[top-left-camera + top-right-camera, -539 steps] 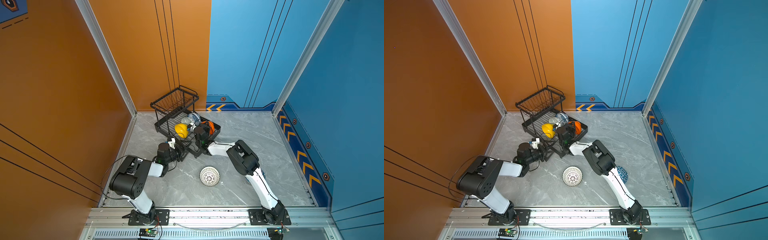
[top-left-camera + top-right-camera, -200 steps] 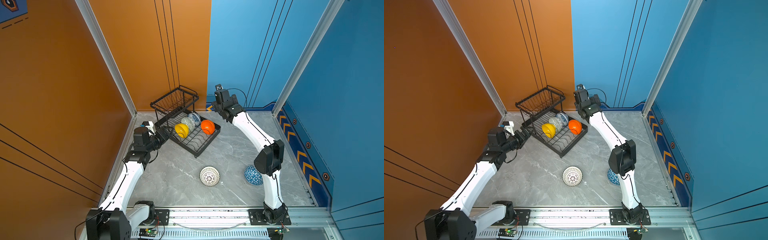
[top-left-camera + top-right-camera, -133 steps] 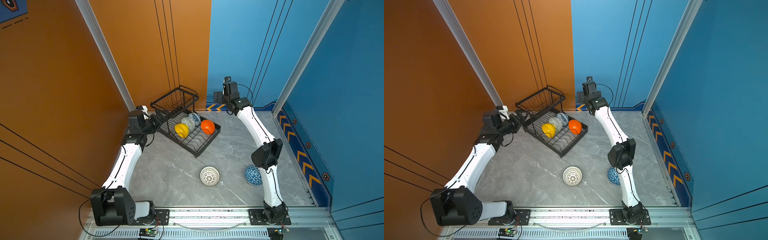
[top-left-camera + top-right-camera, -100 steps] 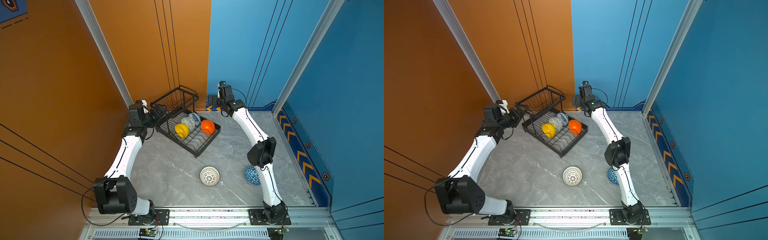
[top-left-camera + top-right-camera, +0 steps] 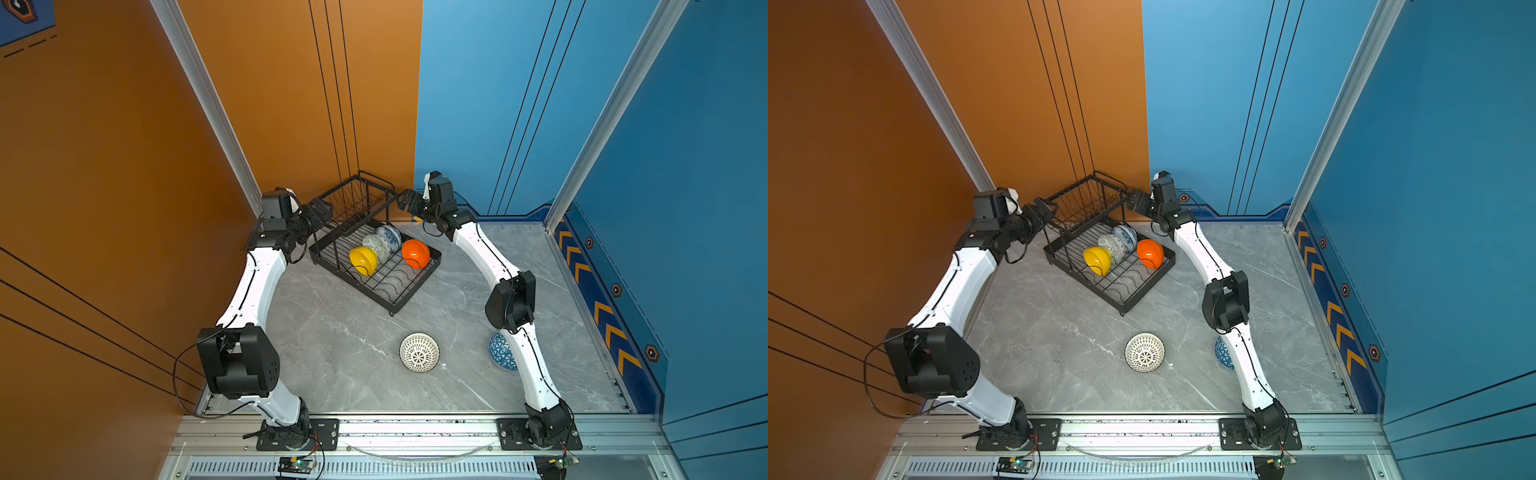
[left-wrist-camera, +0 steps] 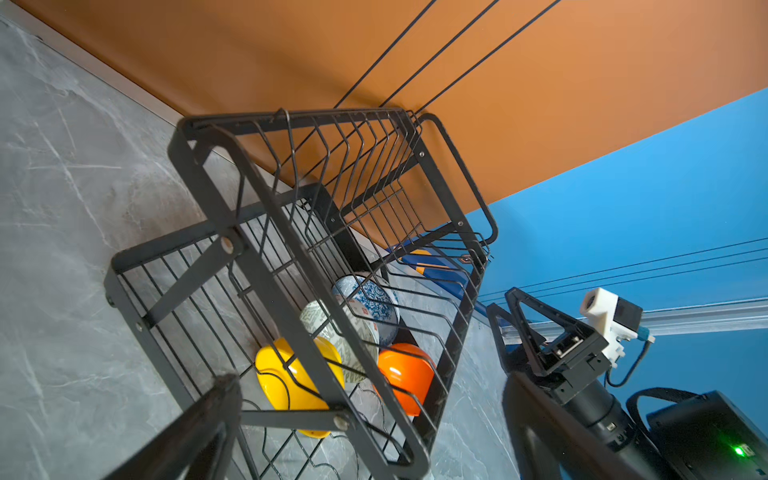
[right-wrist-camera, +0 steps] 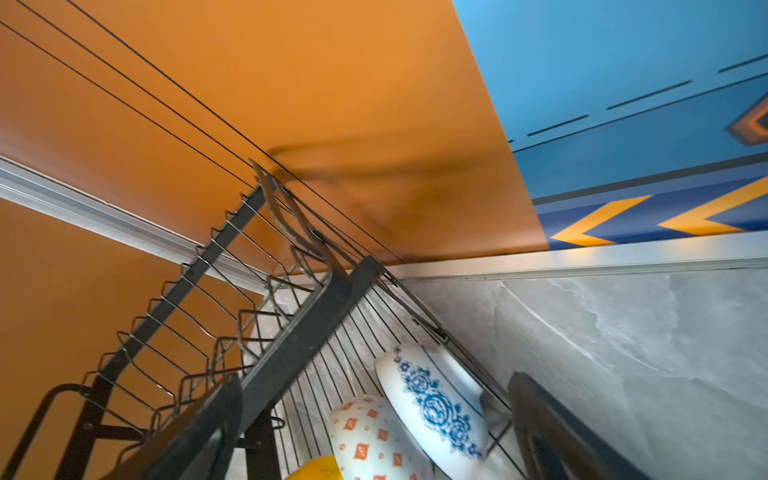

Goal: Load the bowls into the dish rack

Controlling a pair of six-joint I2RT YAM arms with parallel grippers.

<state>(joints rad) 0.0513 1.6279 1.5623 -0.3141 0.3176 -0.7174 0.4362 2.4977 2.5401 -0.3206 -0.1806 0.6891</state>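
Black wire forms the dish rack, which sits angled at the back of the grey marble-look table, close to the corner where the orange wall meets the blue one. You have 4 bowls in its long lower tray. The yellow bowl and the orange bowl stand on edge among the curved dividers, side by side across the tray. Behind them the pale green geometric bowl leans against the white-and-blue floral bowl, which is the one nearest the raised basket. 2 more bowls lie out on the table, well apart from the rack: the white lattice bowl near the middle, and the blue triangle bowl, partly hidden behind the lower link of your right arm.

Your left gripper is up at the left end of the raised basket and your right gripper is at its right end, so the basket lies between them. Both have their jaws spread wide and neither carries anything. In the left wrist view the fingers frame the end of the basket. In the right wrist view one finger sits just beside the rack's upright bar. You cannot tell from any view whether either gripper touches the wire
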